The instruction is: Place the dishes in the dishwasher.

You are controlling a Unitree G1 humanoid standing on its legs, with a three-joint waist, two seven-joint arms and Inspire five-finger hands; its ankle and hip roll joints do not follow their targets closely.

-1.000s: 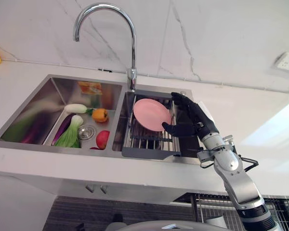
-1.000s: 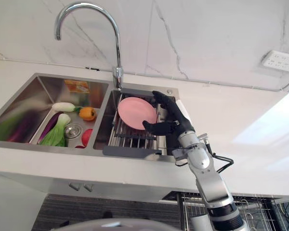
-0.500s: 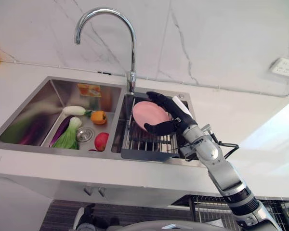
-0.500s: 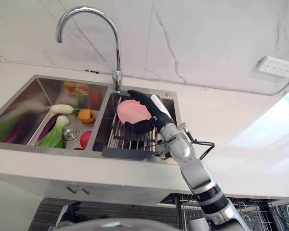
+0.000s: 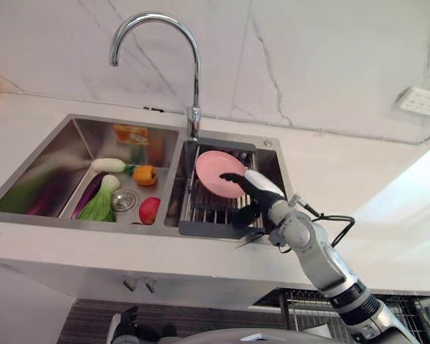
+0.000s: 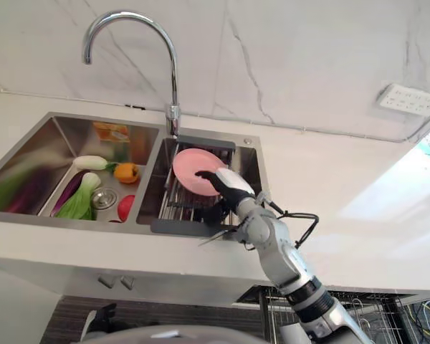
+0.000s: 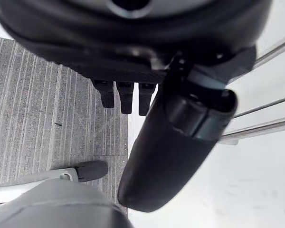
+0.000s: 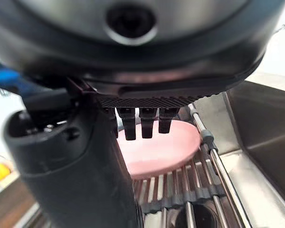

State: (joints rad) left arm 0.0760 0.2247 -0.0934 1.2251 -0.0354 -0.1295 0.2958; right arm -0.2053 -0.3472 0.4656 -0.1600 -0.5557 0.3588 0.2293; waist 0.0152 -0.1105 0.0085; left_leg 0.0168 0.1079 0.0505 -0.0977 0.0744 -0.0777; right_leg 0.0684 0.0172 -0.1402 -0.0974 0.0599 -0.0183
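Vegetables (image 5: pixel 106 197) lie in the left basin; in the right one, the pink plate (image 5: pixel 216 170) leans on the rack (image 5: pixel 209 208). The right hand (image 5: pixel 252 190), beside the plate a second ago, has now reached across its front, fingers extended over its face, not yet gripping. The left hand (image 7: pixel 175 142) hangs relaxed over the floor.

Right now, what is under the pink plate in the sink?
The round pink plate rests tilted on a metal wire dish rack in the right basin. The right hand covers part of the plate's right side, leaving the lower edge and the rack wires beneath it visible.
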